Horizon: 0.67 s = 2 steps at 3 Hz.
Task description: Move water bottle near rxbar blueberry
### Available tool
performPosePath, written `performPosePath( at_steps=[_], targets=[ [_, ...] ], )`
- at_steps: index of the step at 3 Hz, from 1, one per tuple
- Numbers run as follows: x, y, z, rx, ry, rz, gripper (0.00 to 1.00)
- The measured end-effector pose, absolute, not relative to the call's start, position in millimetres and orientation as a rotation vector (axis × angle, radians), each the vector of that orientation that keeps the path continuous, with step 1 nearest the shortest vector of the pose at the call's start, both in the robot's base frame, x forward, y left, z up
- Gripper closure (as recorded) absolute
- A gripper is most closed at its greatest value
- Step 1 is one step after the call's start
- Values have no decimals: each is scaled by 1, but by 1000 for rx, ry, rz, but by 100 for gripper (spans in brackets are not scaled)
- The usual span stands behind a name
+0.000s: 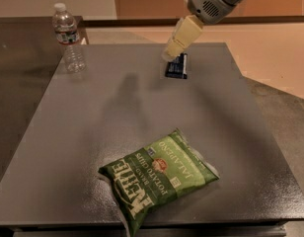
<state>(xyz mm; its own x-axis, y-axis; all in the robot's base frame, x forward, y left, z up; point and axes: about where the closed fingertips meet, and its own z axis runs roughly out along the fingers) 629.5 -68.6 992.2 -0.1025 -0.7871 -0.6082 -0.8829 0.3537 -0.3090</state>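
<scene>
Your gripper (170, 55) hangs by the rxbar blueberry (177, 66); spread or closed, you can't tell. The capped water bottle (68, 39) stands well apart, at the surface's (83, 132) far-left corner.

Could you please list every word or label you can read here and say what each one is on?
"KETTLE": green chip bag.
"BRAND POTATO CHIPS": same bag.
"JALAPEÑO": same bag.
Label of the water bottle: too blurred to read.
Print on the rxbar blueberry: too small to read.
None on the gripper, overlapping the bar's upper left corner in view.
</scene>
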Motion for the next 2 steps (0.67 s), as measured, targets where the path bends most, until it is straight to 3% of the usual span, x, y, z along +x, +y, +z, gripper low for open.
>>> performPosePath(
  at_steps=[2],
  targets=[
    [665,6,985,-1391,1856,296,0]
  ],
)
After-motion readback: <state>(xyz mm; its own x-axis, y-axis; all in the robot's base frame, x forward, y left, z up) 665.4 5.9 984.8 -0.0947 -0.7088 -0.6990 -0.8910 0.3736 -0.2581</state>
